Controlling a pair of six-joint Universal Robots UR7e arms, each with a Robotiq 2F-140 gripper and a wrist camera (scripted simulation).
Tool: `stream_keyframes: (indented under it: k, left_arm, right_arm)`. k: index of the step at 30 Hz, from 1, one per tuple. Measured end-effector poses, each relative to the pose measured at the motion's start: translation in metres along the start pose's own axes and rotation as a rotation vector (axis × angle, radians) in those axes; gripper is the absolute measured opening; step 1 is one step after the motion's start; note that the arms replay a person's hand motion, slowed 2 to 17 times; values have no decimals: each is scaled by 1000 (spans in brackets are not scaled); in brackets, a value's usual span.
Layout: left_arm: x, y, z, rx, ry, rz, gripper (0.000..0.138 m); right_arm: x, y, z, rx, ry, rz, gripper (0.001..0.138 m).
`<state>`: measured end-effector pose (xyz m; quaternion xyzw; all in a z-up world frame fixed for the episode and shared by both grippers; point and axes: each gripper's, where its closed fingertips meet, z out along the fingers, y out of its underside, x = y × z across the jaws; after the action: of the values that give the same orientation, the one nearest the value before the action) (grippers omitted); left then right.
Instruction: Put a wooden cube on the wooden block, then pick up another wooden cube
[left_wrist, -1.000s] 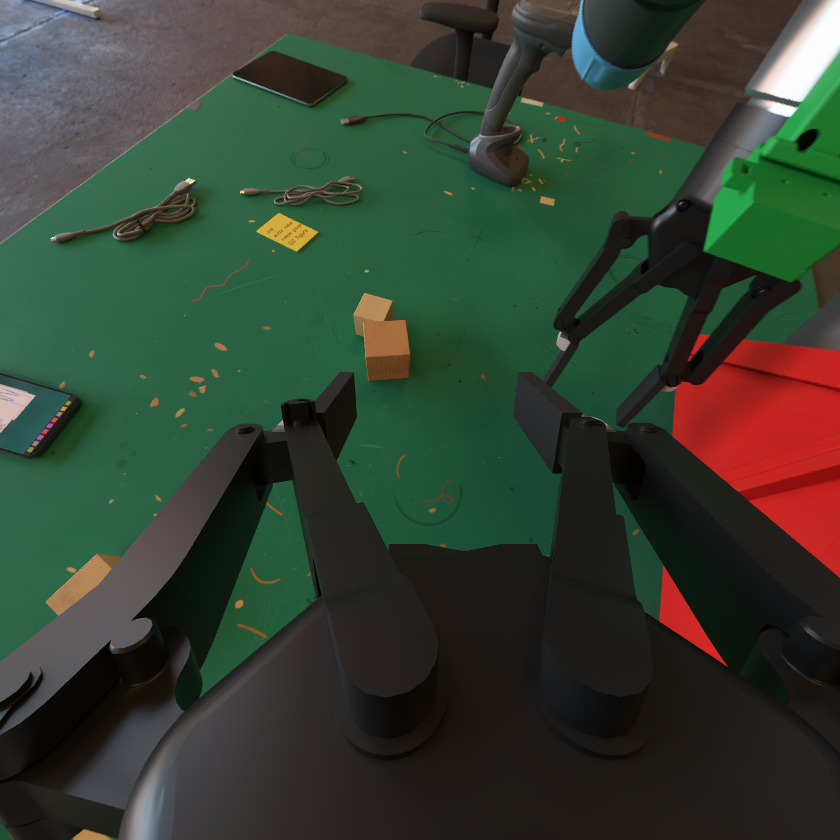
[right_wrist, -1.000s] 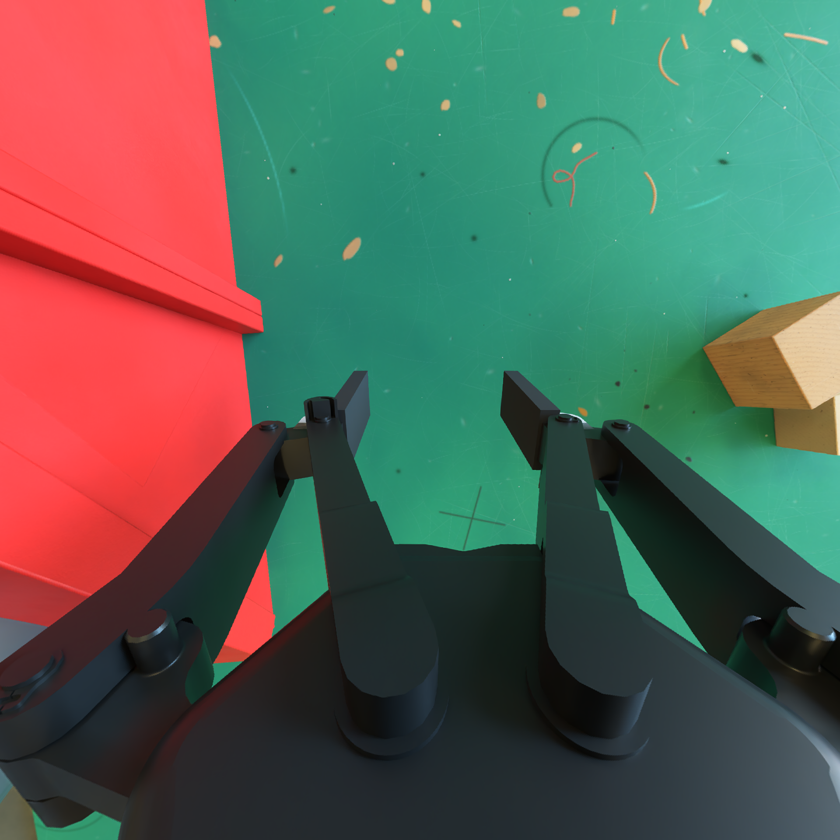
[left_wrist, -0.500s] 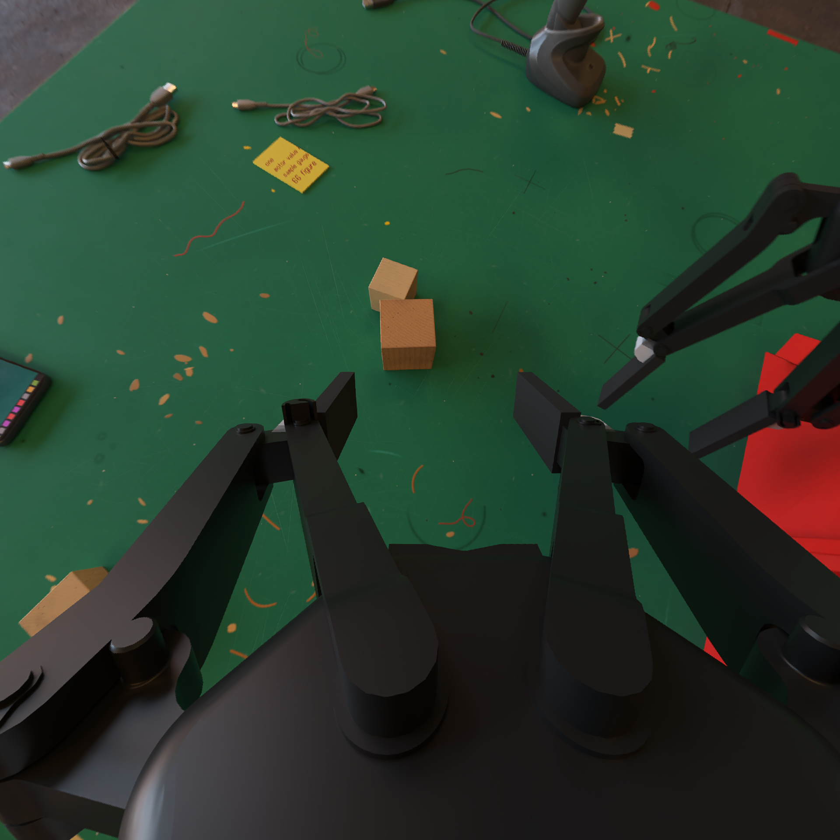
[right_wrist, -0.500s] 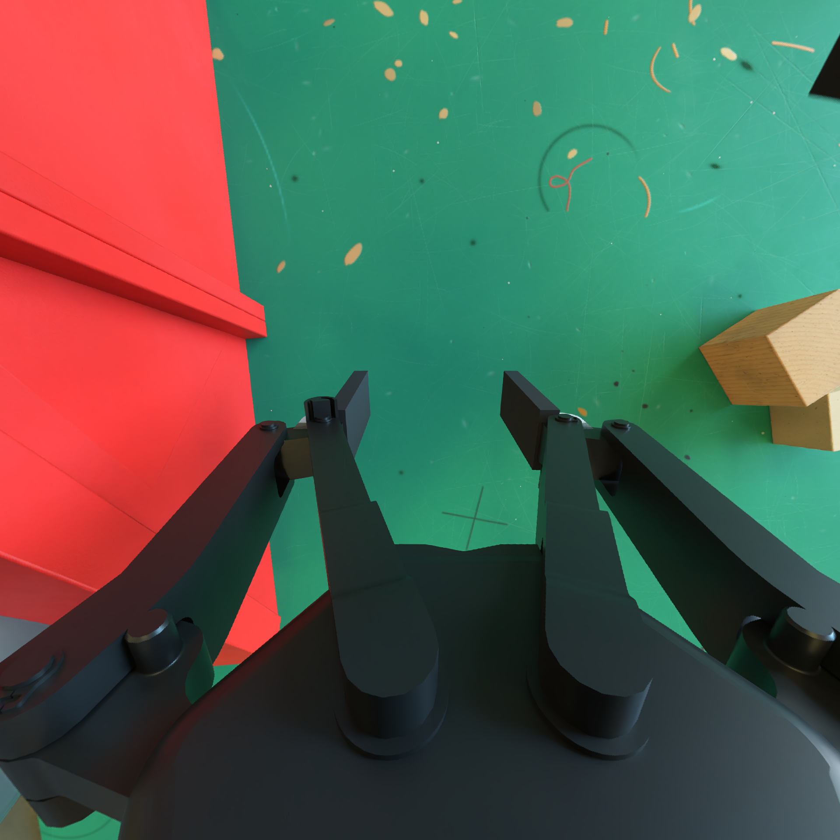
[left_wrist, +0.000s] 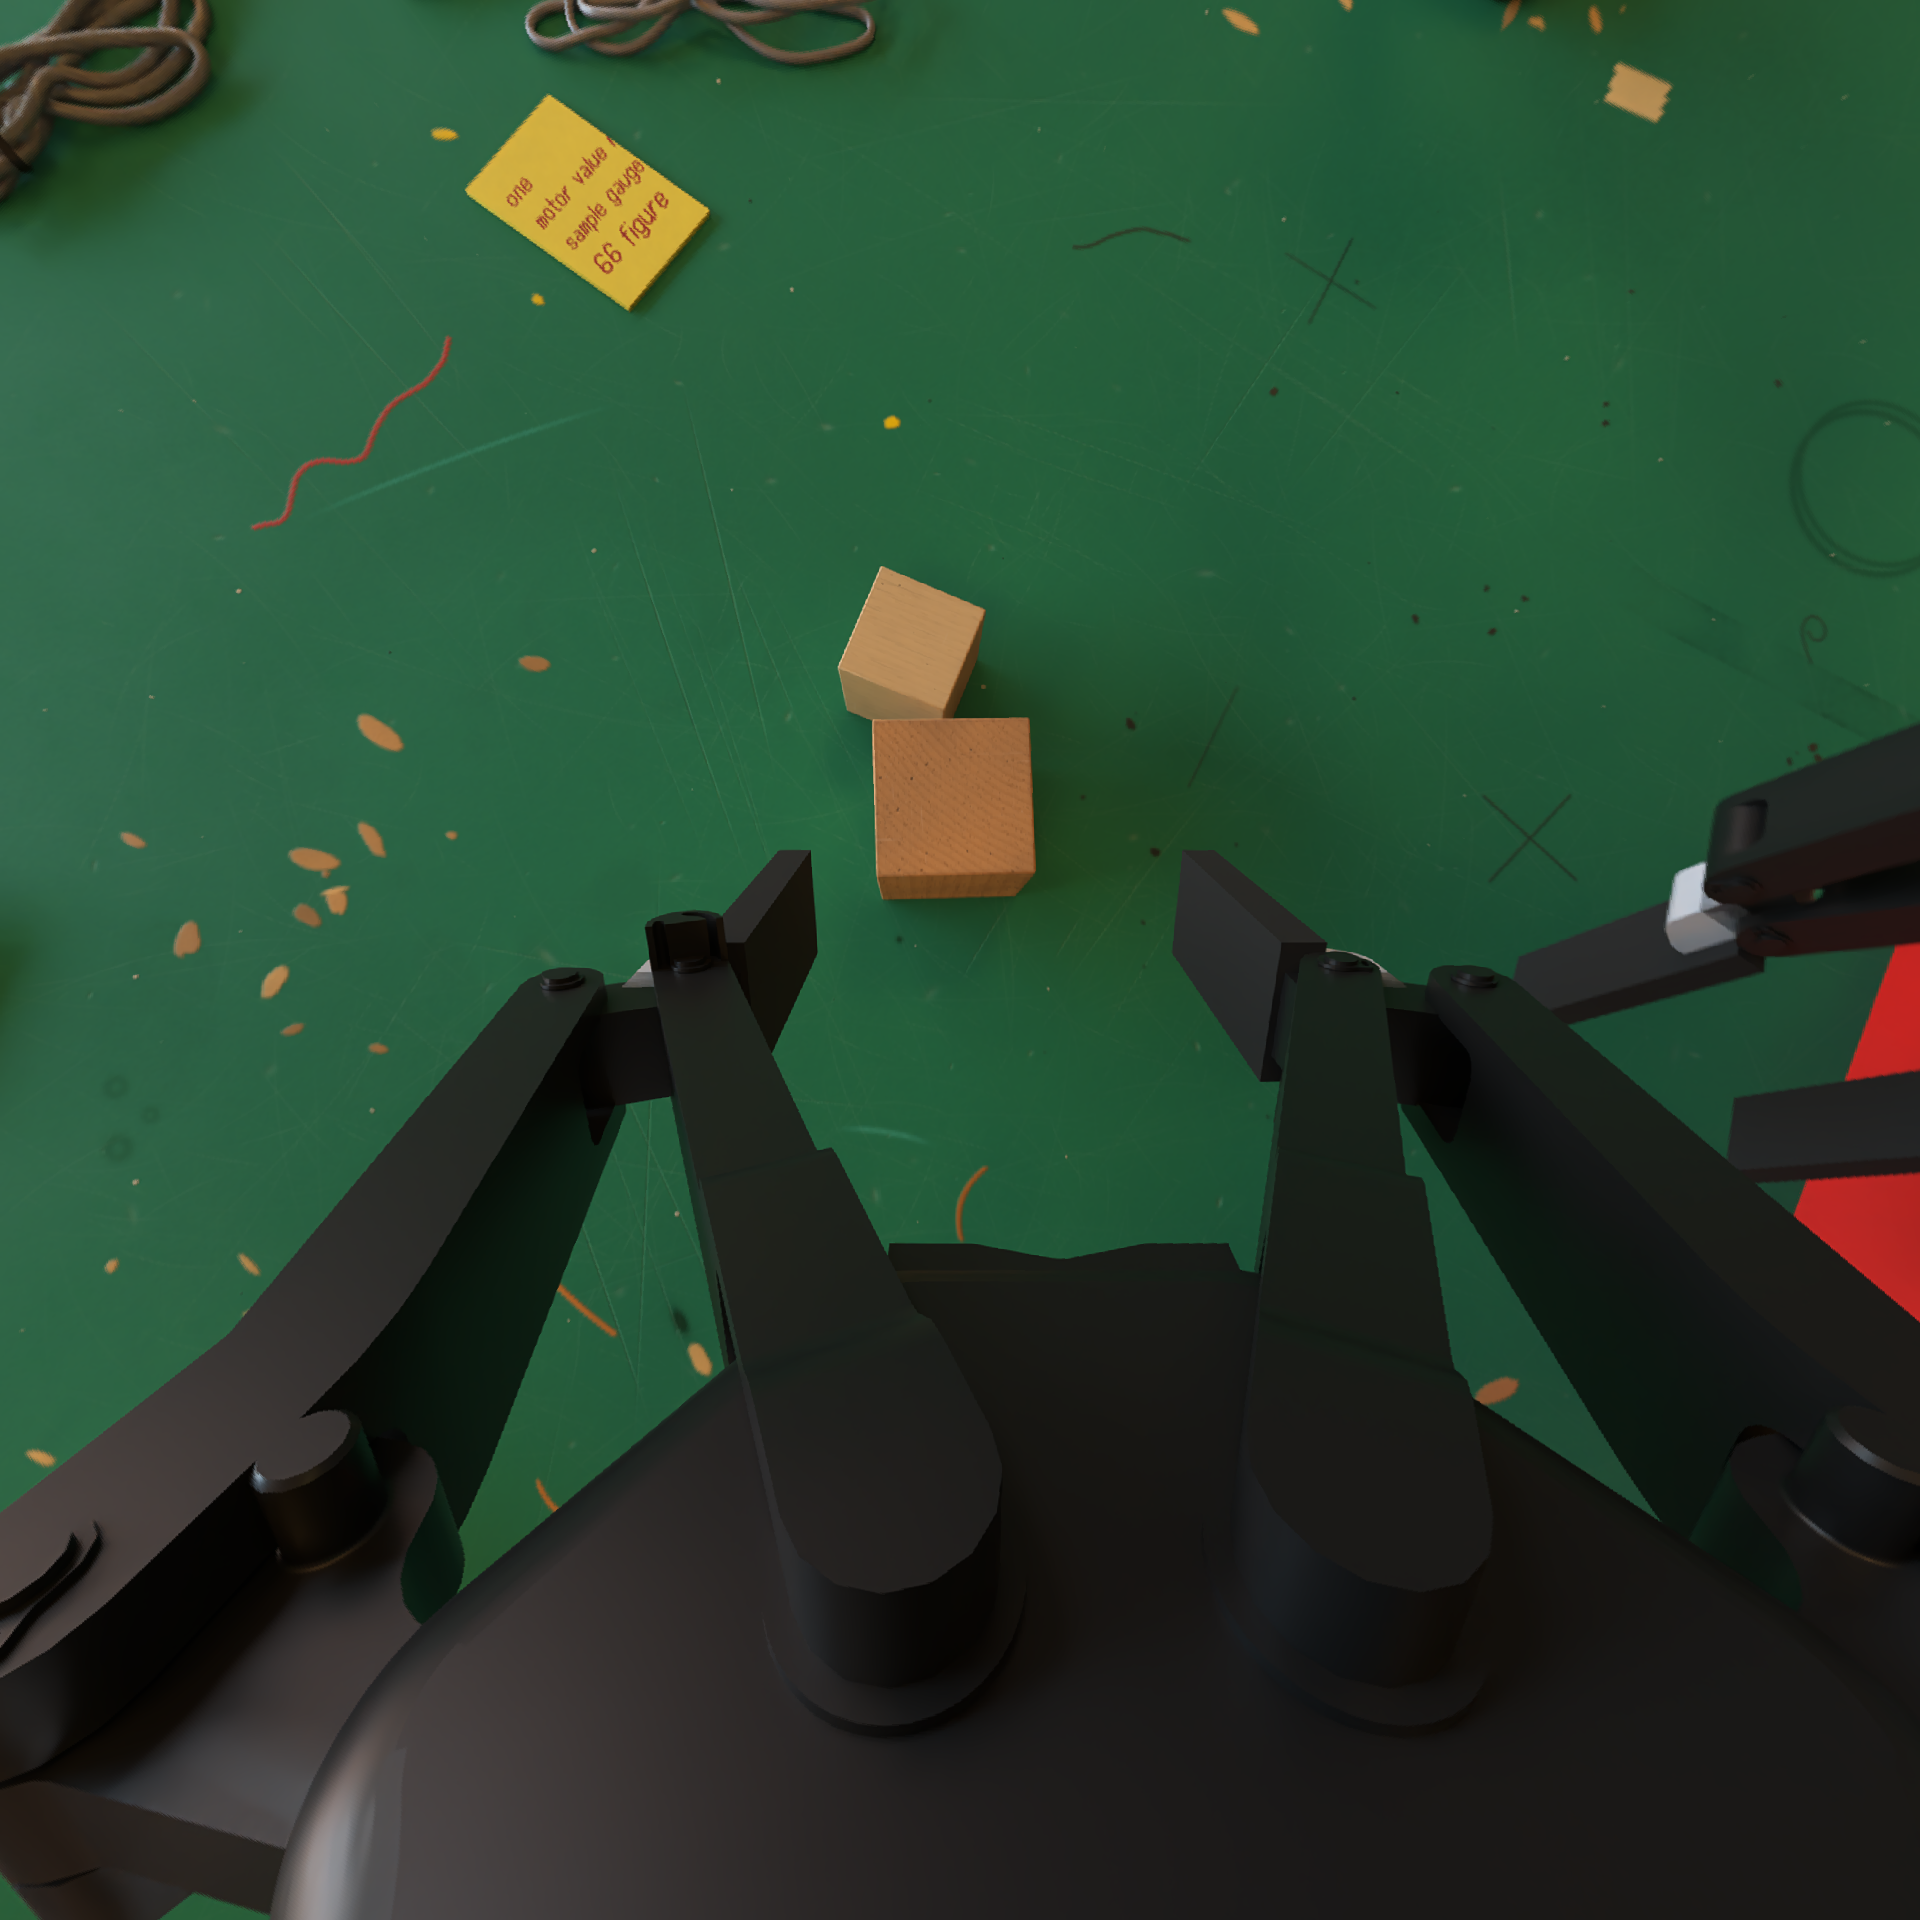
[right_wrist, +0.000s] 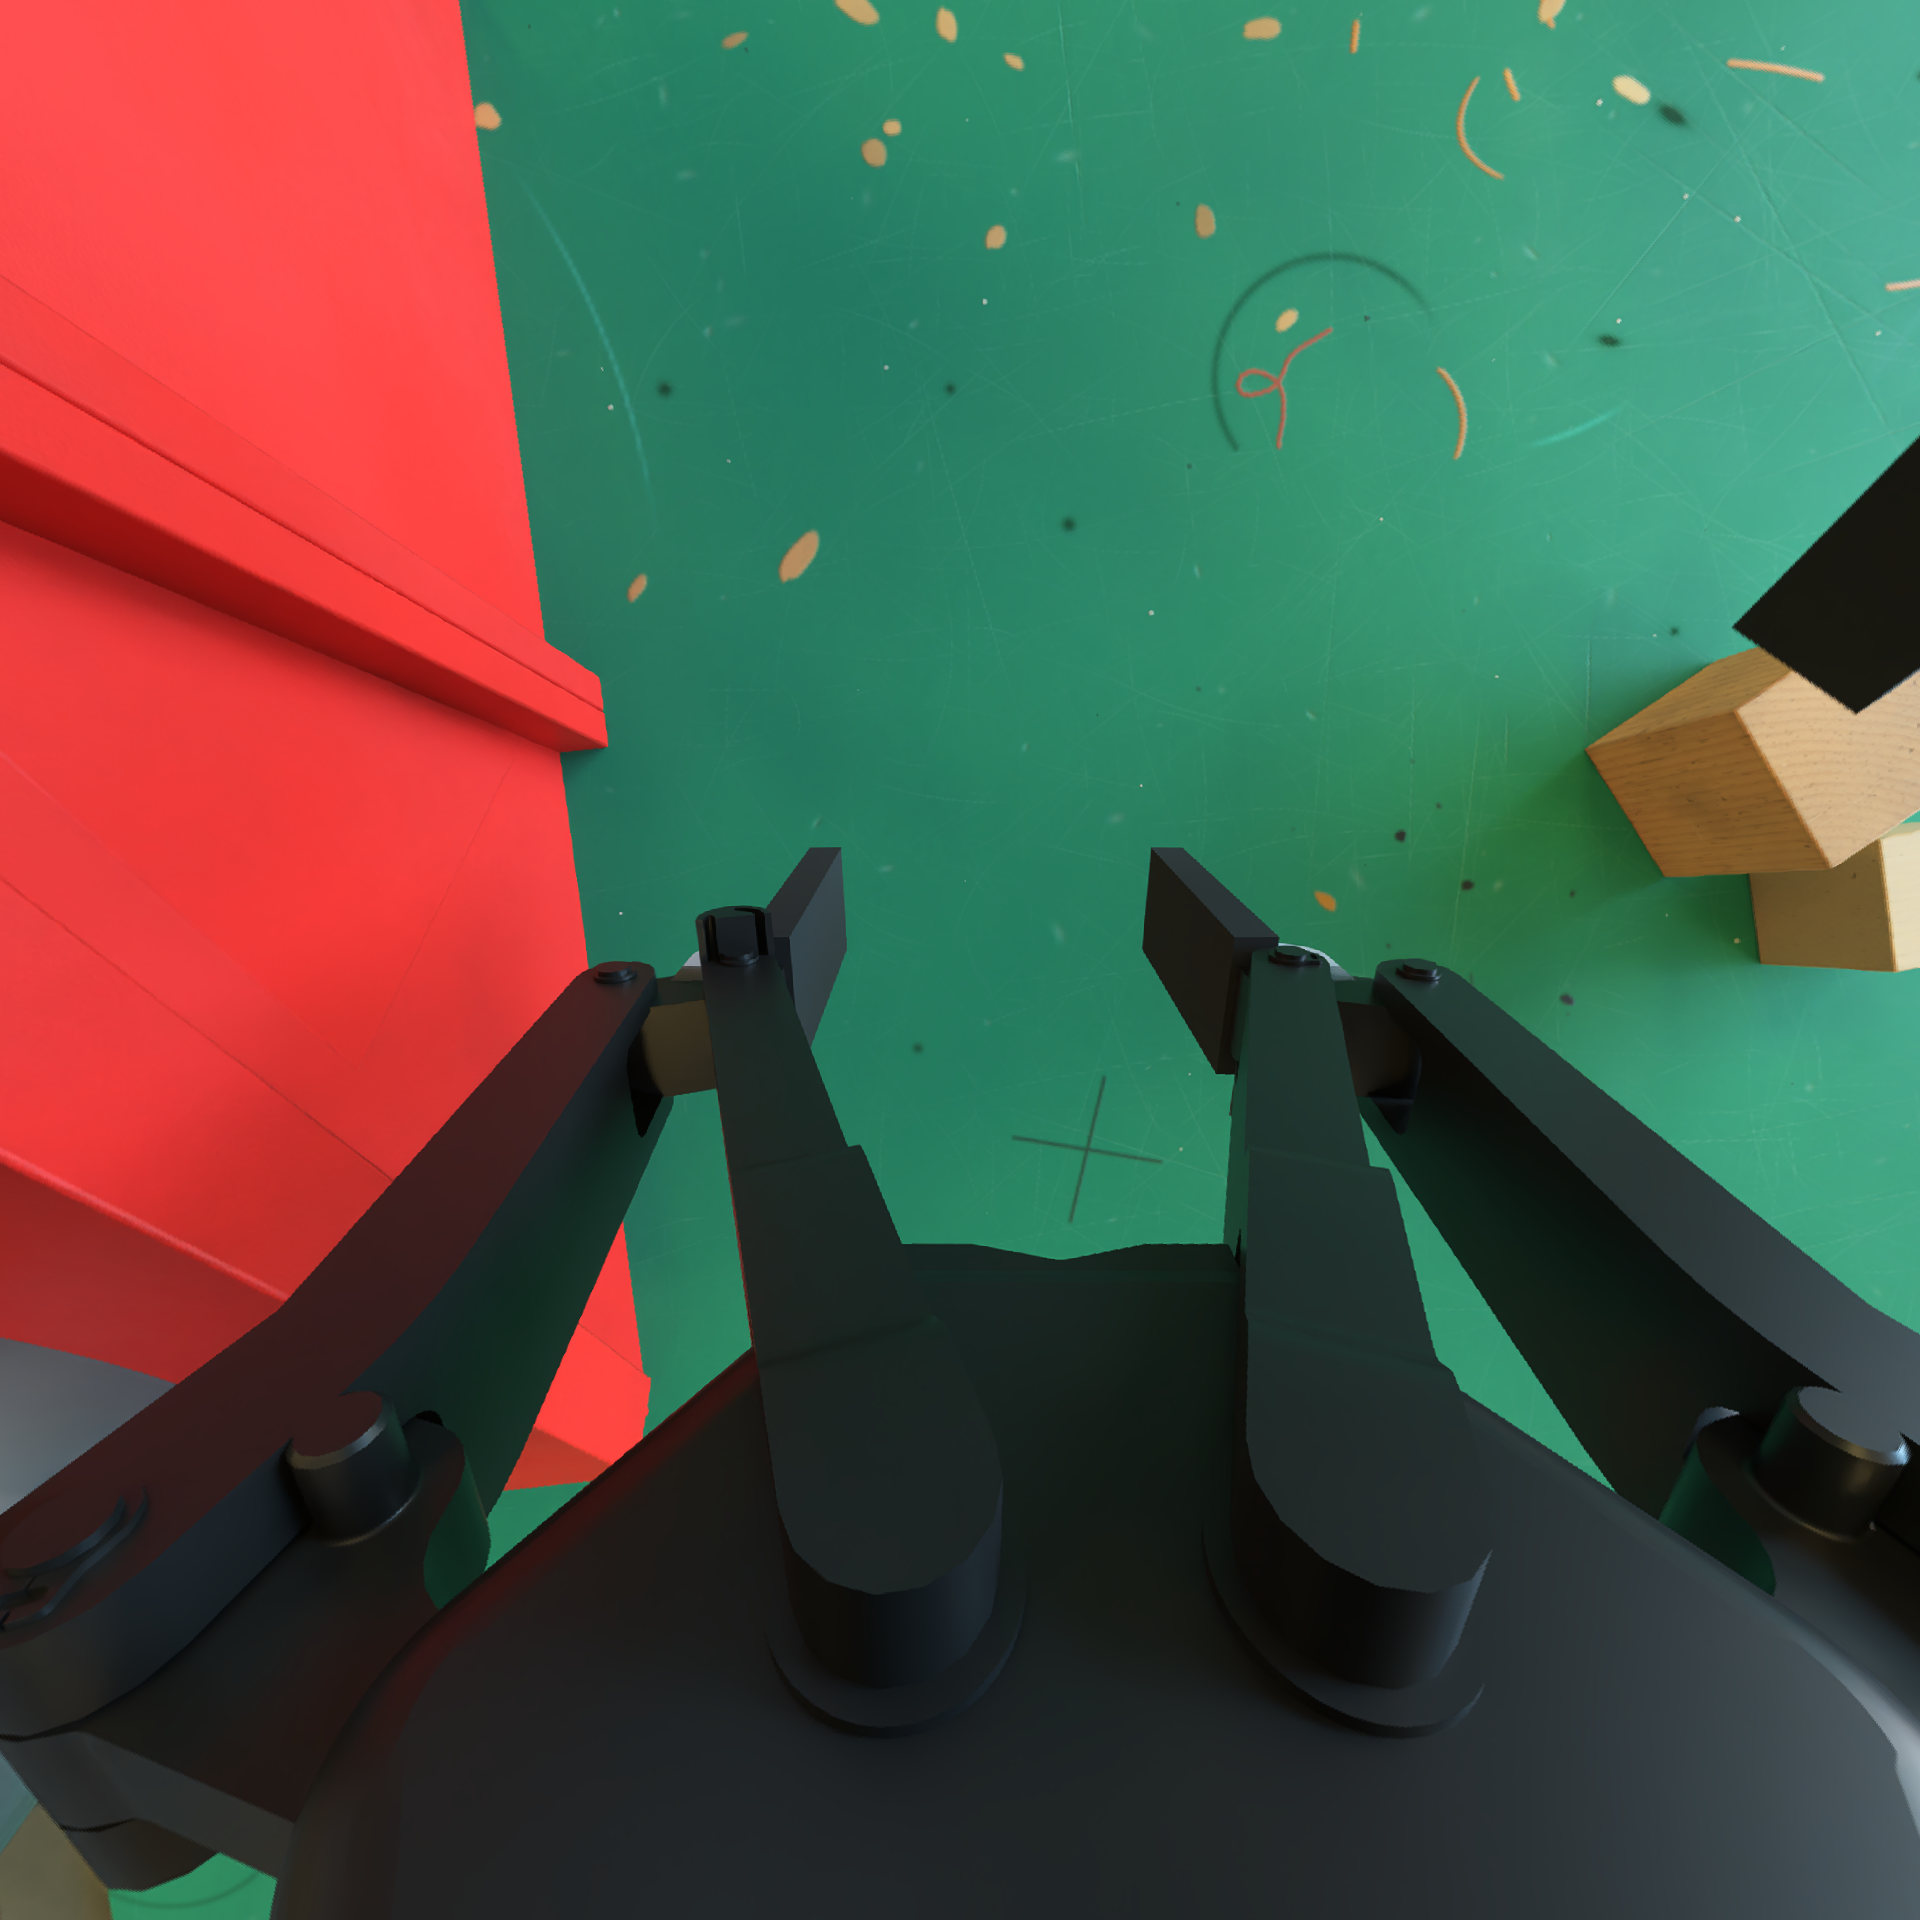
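Two wooden cubes lie side by side on the green table. The nearer, darker cube (left_wrist: 953, 805) sits just ahead of my left gripper (left_wrist: 995, 914), which is open and empty above it. The paler cube (left_wrist: 911, 644) lies tilted just beyond and nearly touches it. In the right wrist view both cubes show at the right edge, the nearer cube (right_wrist: 1756, 774) and the paler cube (right_wrist: 1834, 909). My right gripper (right_wrist: 992, 914) is open and empty over bare table. The left gripper's fingertip (right_wrist: 1844, 613) shows above the cubes. No wooden block is in view.
A red box (right_wrist: 260, 623) stands left of the right gripper and shows at the right edge of the left wrist view (left_wrist: 1870, 1174). The right gripper's fingers (left_wrist: 1662, 951) reach in from the right. A yellow note (left_wrist: 587, 203) and coiled cables (left_wrist: 696, 26) lie farther off.
My left gripper has moved forward and down toward the two cubes, which now look larger and closer. Its fingertip has entered the right wrist view. The right gripper has barely moved.
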<state>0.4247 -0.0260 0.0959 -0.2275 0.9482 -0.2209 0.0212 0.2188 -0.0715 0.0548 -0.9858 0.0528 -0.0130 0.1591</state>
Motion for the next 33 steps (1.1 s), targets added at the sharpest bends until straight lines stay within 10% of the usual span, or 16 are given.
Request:
stream_keyframes:
  k: [33]
  left_arm:
    - [-14,-13,72,-183,-39,-28,80]
  right_arm:
    - [7,13,3,17,-14,13,77]
